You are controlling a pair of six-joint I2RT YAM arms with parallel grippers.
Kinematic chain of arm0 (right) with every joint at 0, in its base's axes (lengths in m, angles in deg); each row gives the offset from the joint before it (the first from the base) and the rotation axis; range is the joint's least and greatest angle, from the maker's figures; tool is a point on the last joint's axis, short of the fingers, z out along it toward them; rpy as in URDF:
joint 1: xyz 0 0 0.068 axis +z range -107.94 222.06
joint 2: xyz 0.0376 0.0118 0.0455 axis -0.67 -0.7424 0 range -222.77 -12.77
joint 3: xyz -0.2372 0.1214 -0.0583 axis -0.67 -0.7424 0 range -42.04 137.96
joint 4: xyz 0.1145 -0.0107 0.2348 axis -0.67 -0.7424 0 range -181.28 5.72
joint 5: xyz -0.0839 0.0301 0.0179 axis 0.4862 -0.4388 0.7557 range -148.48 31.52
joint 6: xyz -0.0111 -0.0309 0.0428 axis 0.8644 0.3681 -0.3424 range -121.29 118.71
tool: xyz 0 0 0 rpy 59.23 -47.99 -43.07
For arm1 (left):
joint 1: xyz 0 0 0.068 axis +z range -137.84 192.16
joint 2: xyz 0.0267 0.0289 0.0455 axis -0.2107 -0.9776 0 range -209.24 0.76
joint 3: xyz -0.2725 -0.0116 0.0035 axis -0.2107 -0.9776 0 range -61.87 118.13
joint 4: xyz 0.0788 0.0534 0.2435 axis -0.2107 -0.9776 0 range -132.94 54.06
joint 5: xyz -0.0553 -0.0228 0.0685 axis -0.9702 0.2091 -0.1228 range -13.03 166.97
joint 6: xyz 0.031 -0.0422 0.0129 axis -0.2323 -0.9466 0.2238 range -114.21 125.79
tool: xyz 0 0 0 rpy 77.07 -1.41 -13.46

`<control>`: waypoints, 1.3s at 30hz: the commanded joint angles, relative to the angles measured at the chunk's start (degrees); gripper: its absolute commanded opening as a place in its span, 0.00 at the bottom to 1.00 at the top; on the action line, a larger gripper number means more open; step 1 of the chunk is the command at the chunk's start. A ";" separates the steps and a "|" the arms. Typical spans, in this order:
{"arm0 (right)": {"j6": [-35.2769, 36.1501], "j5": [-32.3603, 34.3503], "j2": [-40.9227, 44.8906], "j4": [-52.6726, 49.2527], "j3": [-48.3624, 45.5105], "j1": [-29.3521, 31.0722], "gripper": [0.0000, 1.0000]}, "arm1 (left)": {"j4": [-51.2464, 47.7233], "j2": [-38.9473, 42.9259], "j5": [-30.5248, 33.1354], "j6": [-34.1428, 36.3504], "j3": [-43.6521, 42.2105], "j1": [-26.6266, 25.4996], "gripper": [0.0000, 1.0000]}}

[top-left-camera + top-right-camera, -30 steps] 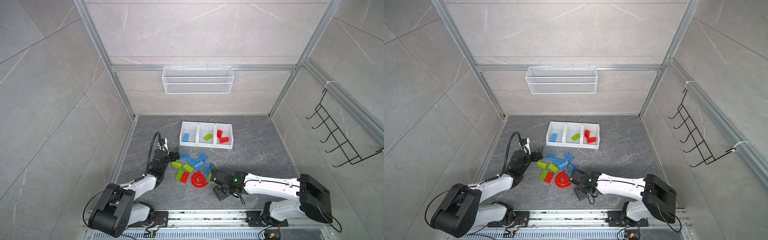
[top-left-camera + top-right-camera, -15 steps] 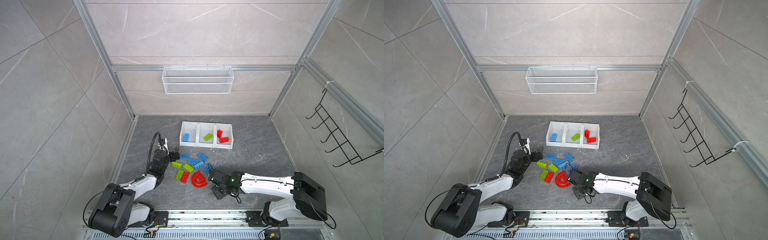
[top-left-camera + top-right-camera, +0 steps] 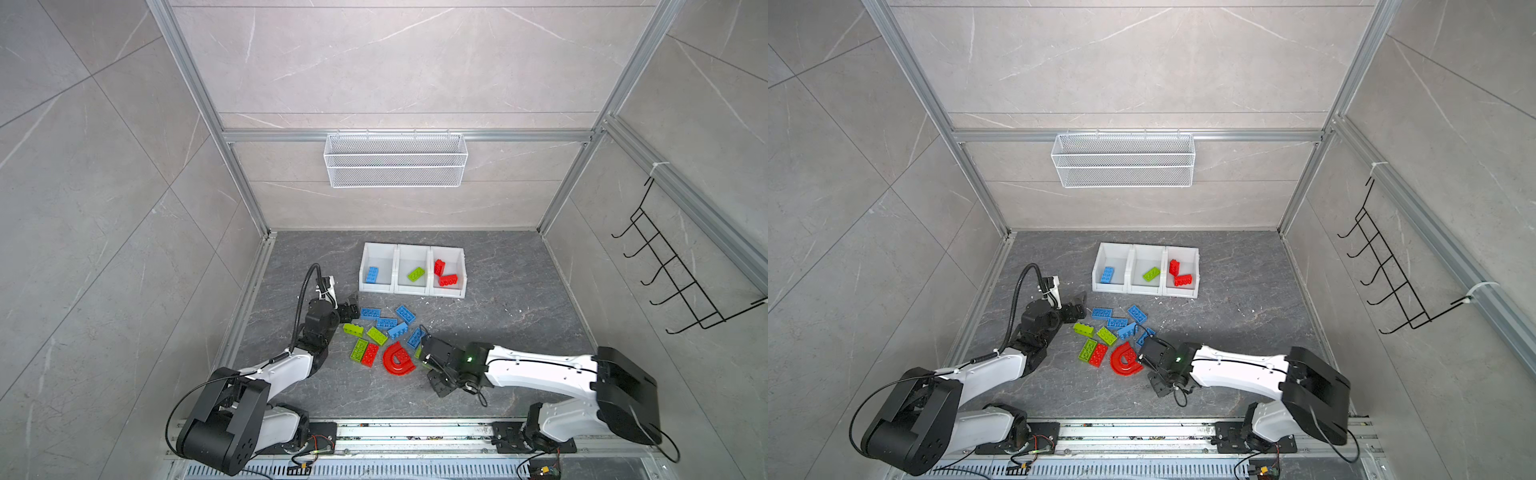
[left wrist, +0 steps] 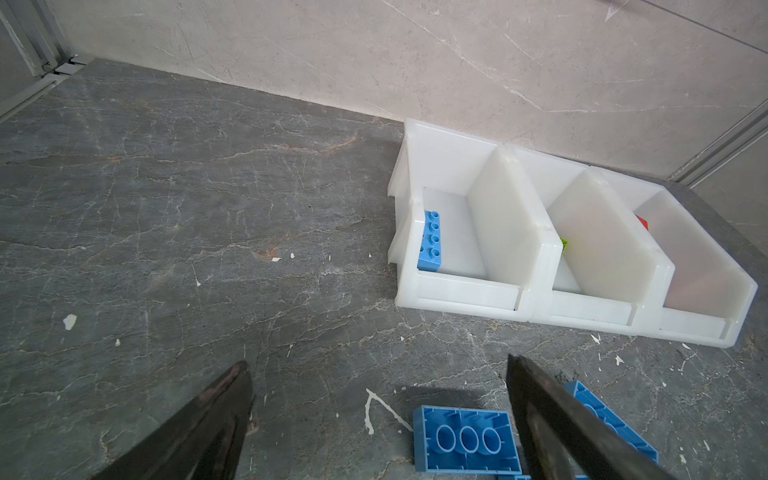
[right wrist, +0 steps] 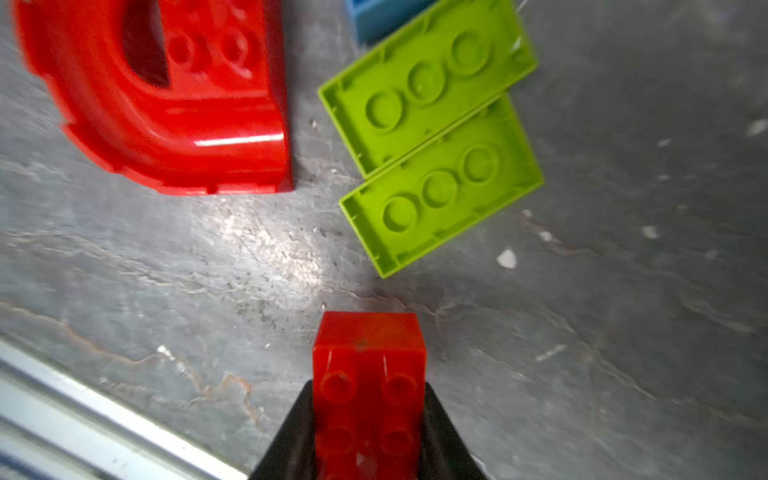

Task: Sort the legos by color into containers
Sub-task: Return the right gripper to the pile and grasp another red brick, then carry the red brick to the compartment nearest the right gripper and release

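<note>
Right wrist view: the right end effector (image 5: 368,399) is clamped on a red brick (image 5: 369,361). Its two black fingers (image 5: 291,436) press against the brick's long sides. The studs face the camera, and the brick's free end sticks out past the fingertips over the grey counter (image 5: 166,270). Just beyond that end lie two lime green bricks (image 5: 440,187), hollow side up and touching along a long edge. The red arch pieces (image 5: 166,116) lie near them, apart from the held brick.

In the left wrist view the left end effector (image 4: 376,363) has its fingers (image 4: 216,415) spread wide, gripping nothing. A blue brick (image 4: 465,440), hollow side up, lies on the counter by the gap, close to one finger; whether it touches cannot be told.

In both top views the three white containers (image 3: 415,248) stand in a row toward the back wall, beyond the loose pile (image 3: 386,322). The bin on the left arm's side holds one blue piece (image 3: 371,274), the middle one a green piece (image 3: 416,274), and the bin on the right arm's side two red pieces (image 3: 444,276). The left end effector sits at the pile's edge, near the bins. The right one is at the pile's opposite edge, beside the arches.
</note>
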 commanded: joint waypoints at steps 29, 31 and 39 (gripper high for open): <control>19.03 -12.36 -33.39 9.07 42.60 -45.19 0.23 | 3.00 0.54 0.05 0.24 0.28 -0.21 0.97; 18.92 -12.42 -34.26 9.22 43.18 -45.65 0.23 | 3.19 -0.13 -0.60 -0.01 0.65 -0.21 0.97; 18.73 -12.98 -35.96 8.46 45.49 -46.61 0.58 | 3.37 -0.17 -0.58 0.16 0.58 -0.25 0.97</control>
